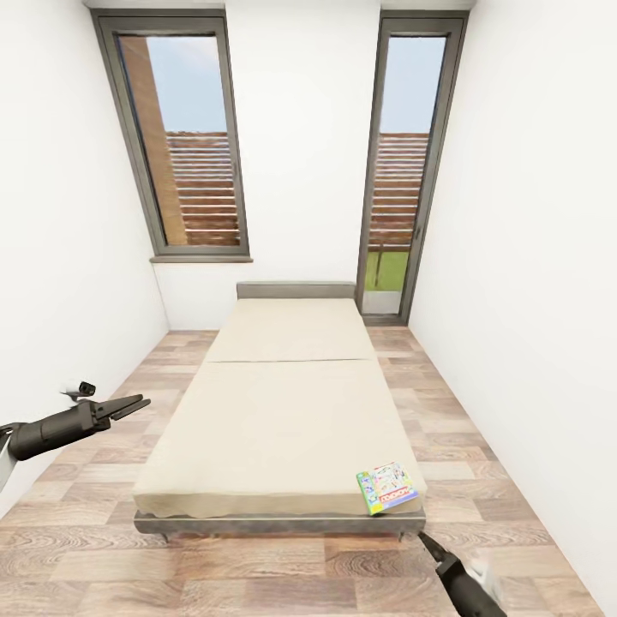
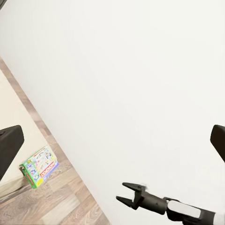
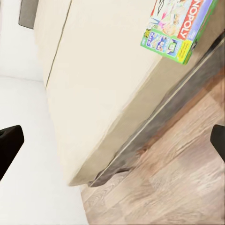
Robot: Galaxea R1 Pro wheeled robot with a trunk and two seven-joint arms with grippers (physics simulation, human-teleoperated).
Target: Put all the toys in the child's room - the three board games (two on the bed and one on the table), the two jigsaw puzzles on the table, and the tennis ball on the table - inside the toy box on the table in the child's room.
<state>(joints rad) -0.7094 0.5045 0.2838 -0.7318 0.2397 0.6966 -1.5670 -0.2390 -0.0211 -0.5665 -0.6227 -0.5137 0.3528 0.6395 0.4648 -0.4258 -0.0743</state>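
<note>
Currently Monopoly box (image 1: 388,488) at bed (image 1: 283,411) corner, just ahead of right tool (image 1: 426,540); judged light, stiff; edge-pinch advised. Both tools spread.

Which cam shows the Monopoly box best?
Right wrist: the Monopoly box is large, lettering legible, though cropped at the frame edge. Head view shows it whole but small at the bed corner. Left wrist shows it small, tilted.

Bed (image 1: 283,403): plain beige mattress, dark grey frame, grey headboard. Monopoly box (image 1: 388,488): green border, white centre, small multicoloured print, red logo strip. Floor (image 1: 257,574): brown wood-plank grain. Walls (image 1: 531,257): white. Window frames (image 1: 236,146): dark grey. Left tool (image 1: 128,406): black.
</note>
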